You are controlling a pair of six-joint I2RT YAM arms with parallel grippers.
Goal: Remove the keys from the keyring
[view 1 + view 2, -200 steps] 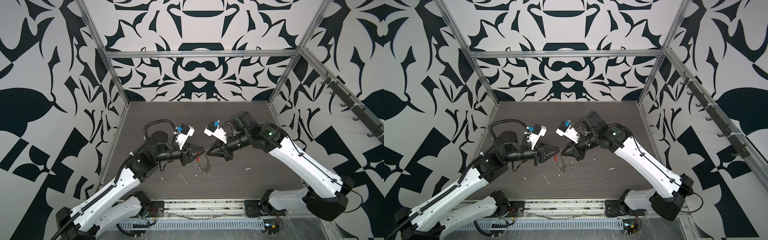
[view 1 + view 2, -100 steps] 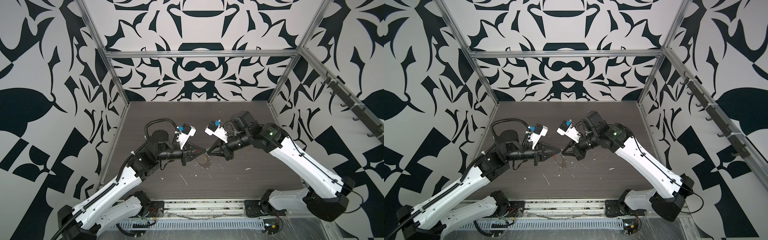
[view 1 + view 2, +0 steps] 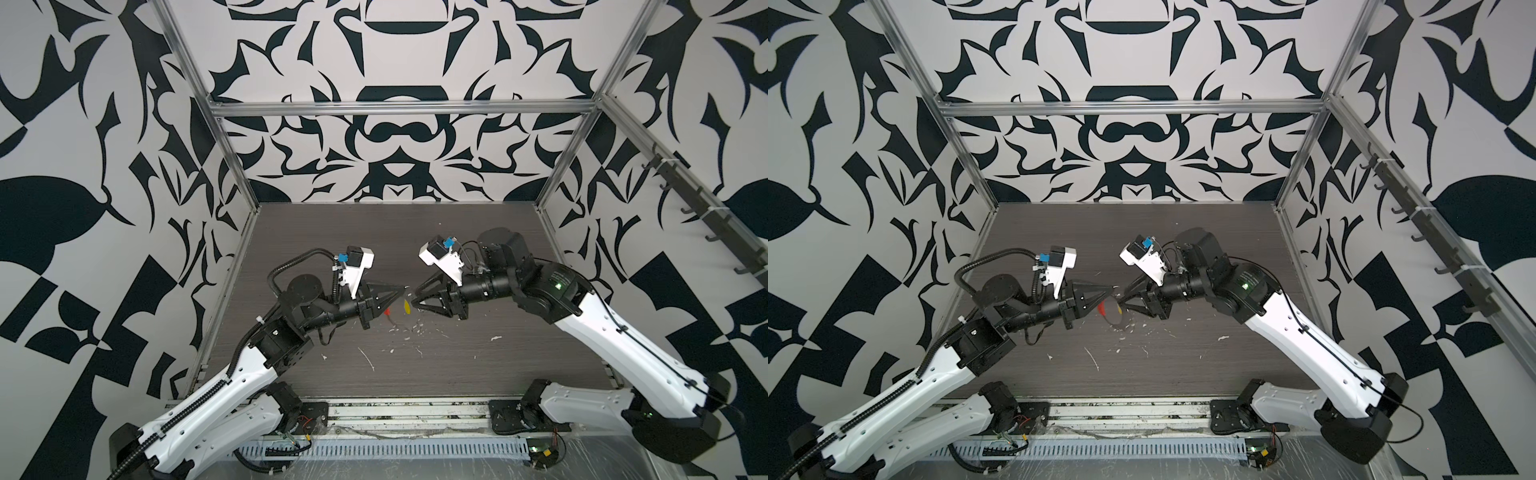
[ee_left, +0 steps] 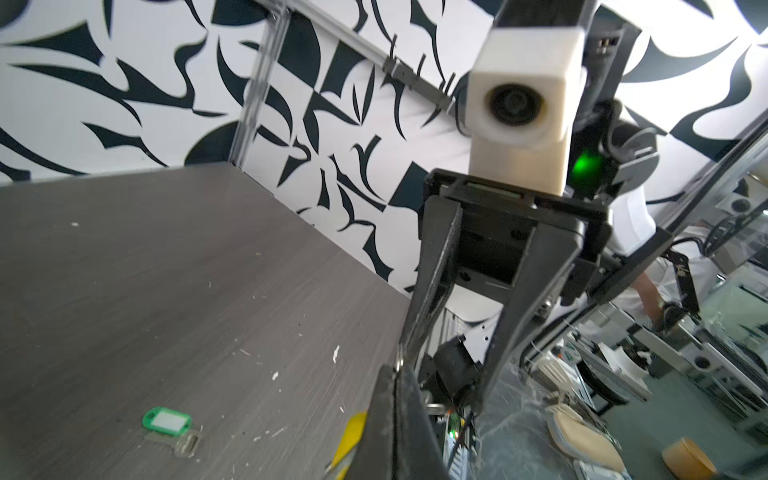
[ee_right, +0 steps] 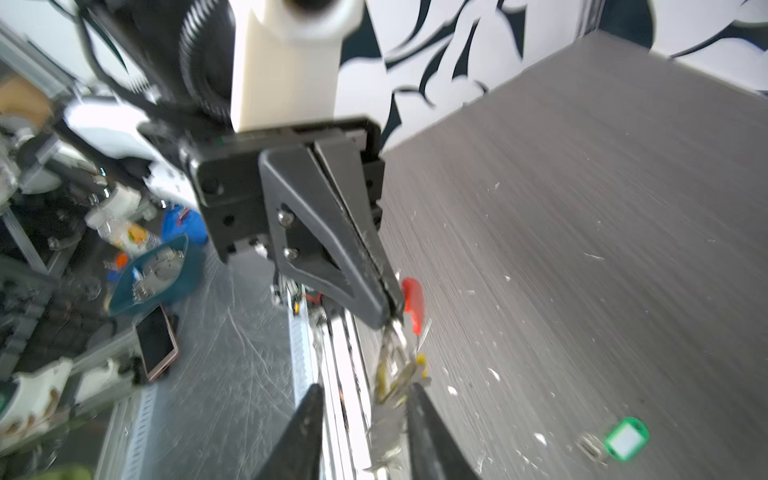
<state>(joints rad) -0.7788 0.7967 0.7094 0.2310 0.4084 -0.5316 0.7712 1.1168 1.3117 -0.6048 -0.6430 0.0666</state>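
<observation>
Right wrist: keyring (image 5: 411, 307) (blurred) between fingers (image 5: 332, 249)

My two arms reach inward in both top views, forearms roughly level, tips almost meeting. My left gripper (image 3: 402, 288): fingers (image 5: 332, 232) pressed together, pinching the keyring (image 5: 413, 301) at their tip. My right gripper (image 3: 413, 297): fingers (image 4: 436, 266) spread apart, facing it.

Walled on three sides with white panels (image 3: 395, 62) printed in bold black leaf-like shapes, held in aluminium struts (image 3: 403, 109). Floored with a dark grey wood-grain tabletop (image 3: 374, 232), strewn near the middle and front with small white scraps (image 3: 368, 359). Carries a dark rail of hooks (image 3: 702, 206) along the wall at the right of both top views, under even, bright light.
</observation>
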